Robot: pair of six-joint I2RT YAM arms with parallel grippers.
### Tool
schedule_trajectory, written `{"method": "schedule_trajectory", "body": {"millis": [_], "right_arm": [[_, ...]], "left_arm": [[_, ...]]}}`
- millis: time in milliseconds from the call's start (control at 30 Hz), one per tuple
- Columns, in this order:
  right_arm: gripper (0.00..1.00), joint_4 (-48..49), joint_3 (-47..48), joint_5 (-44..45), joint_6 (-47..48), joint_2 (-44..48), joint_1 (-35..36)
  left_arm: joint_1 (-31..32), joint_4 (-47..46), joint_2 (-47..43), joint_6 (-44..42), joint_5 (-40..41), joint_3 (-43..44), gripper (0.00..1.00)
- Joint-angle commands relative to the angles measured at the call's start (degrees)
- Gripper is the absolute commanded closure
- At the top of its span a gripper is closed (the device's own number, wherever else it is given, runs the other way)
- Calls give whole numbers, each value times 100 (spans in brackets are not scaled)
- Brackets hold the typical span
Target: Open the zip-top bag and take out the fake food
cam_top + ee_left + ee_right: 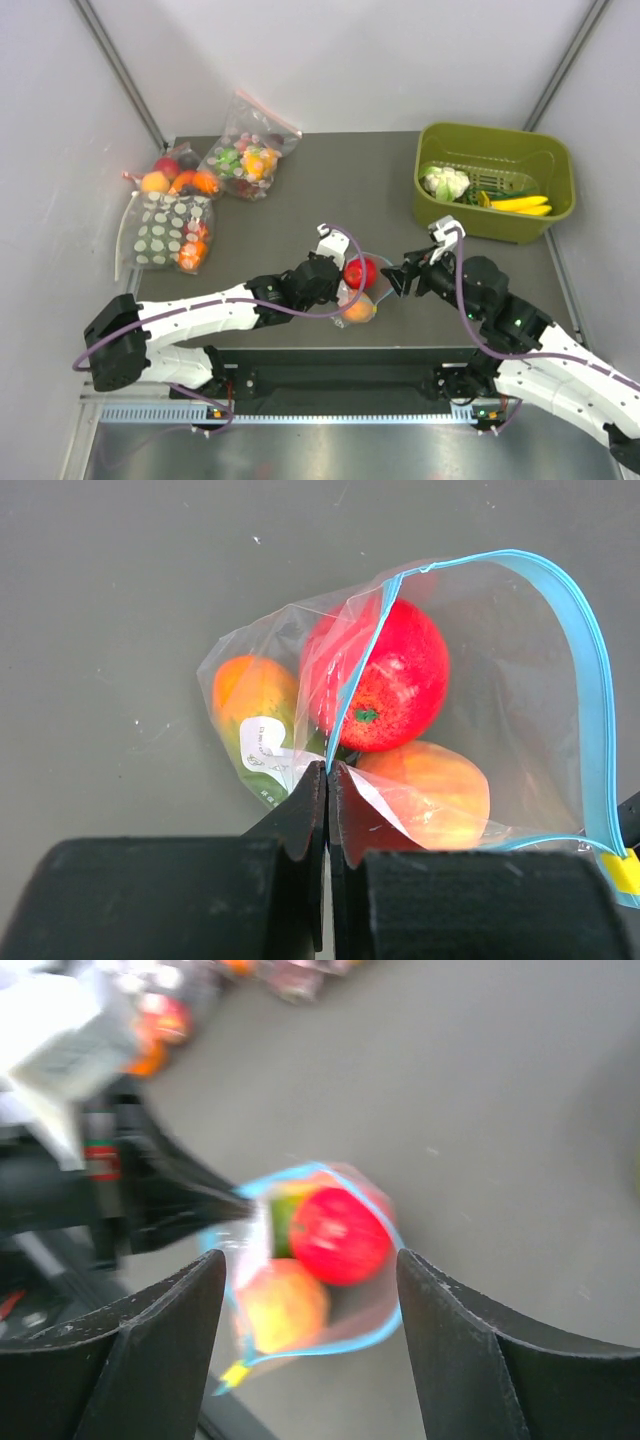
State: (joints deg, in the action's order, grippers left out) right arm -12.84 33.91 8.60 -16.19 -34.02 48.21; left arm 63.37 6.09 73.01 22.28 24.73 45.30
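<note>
The left arm [190, 320] stretches low rightward from its near base, the left gripper [327, 772] pinched tight on the zip-top bag [520, 680] (fingertips pressed together). The right arm [520, 330] bends in leftward, the right gripper [308, 1260] spread wide, just right of the other

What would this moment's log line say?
left gripper: shut on zip-top bag | right gripper: open, facing bag | fake food: inside open bag

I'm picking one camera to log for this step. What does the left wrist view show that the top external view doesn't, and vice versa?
Left wrist only: the left end effector pinched shut on the zip-top bag, and a white label. Top external only: the right end effector, the green bin, the white-dotted bag. Both: the red fruit and peach-orange fruit inside the bag.
</note>
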Motion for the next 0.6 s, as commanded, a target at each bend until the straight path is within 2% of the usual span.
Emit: {"method": "schedule_trajectory", "body": {"millis": [0, 67, 167, 567], "right_arm": [[32, 308, 186, -833, 28, -138, -4], [33, 624, 133, -1262, -16, -385, -4], [33, 1054, 72, -1370, -43, -877, 40], [32, 1451, 186, -739, -60, -2469, 31]], "left_arm": [[-9, -354, -199, -66, -39, 58, 100], [-9, -345, -235, -75, -38, 58, 100], [-9, -345, -279, -92, -47, 67, 100], [-9, -336, -279, -163, -100, 102, 100]]}}
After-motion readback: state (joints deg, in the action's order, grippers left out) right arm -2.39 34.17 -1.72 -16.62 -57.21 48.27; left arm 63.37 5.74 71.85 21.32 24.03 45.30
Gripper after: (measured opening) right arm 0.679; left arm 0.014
